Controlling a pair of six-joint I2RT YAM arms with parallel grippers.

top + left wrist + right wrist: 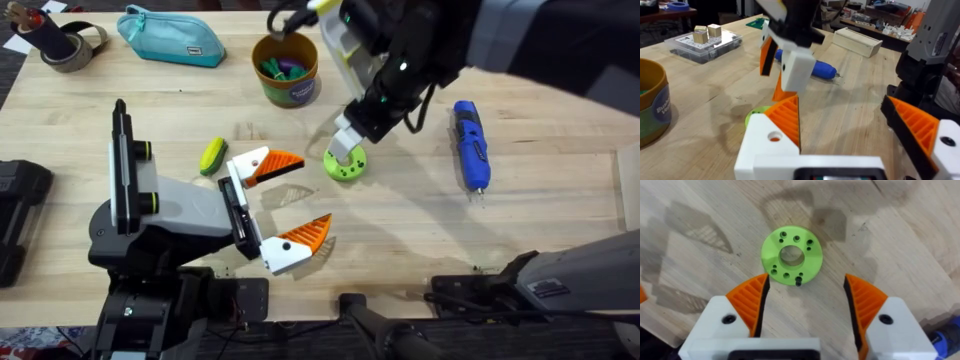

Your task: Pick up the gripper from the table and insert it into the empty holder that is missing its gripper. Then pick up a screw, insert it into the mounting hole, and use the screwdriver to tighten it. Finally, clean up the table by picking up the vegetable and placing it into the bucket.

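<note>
While our right gripper hovers with jaws apart just above the green disc, and our left gripper waits open, we judge the pick-up step is in hand: descend, close.

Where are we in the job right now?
Nothing looks finished. In hand: the open right gripper hovers over the lime-green disc, and the left gripper is open. Left: the screwdriver lies untouched, and the vegetable is on the table, not in the bucket.
</note>
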